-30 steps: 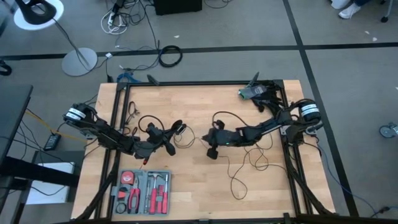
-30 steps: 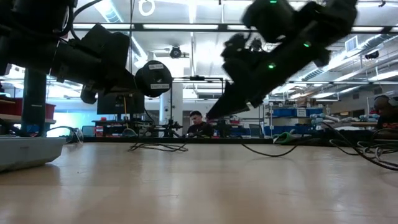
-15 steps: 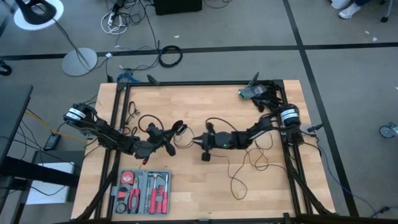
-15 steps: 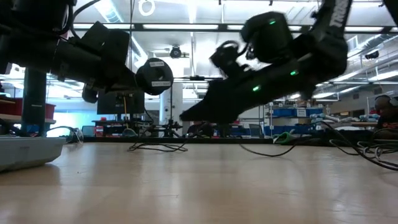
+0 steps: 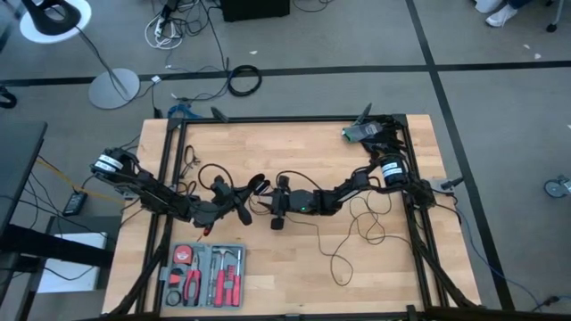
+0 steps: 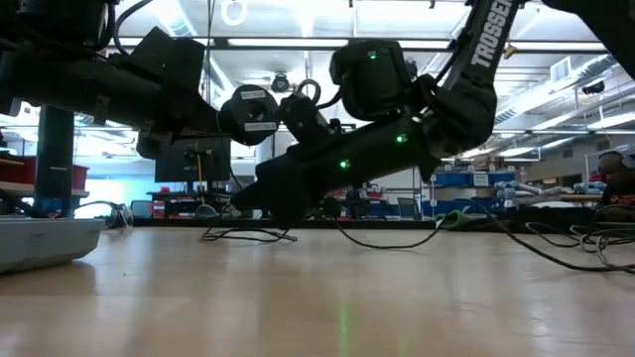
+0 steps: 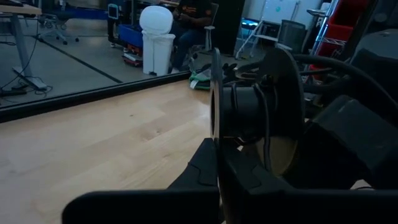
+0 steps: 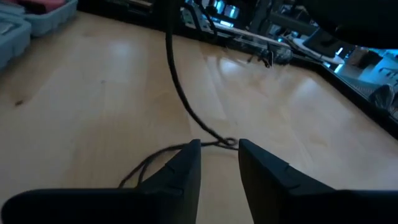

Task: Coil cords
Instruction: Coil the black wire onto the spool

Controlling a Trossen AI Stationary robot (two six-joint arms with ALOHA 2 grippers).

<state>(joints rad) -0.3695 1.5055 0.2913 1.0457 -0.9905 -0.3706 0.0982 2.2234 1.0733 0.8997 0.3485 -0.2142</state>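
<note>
Right gripper (image 8: 217,163) fingers part-open, narrow gap, nothing pinched; a kinked run of the cord (image 8: 186,106) lies on the wood just ahead of the fingertips, crossing the gap, apart from them. Left gripper (image 5: 243,203) fingers closed, clamped on one flange of the black spool (image 7: 252,118), held on edge, disc face toward the right gripper. High view: grippers nearly tip to tip mid-table (image 5: 294,259), left of centre. Cord runs roughly left-right across the table, loose loops trailing toward the right side (image 5: 357,234) and near the left gripper. Tool tray (image 5: 203,275) at the front-left.
</note>
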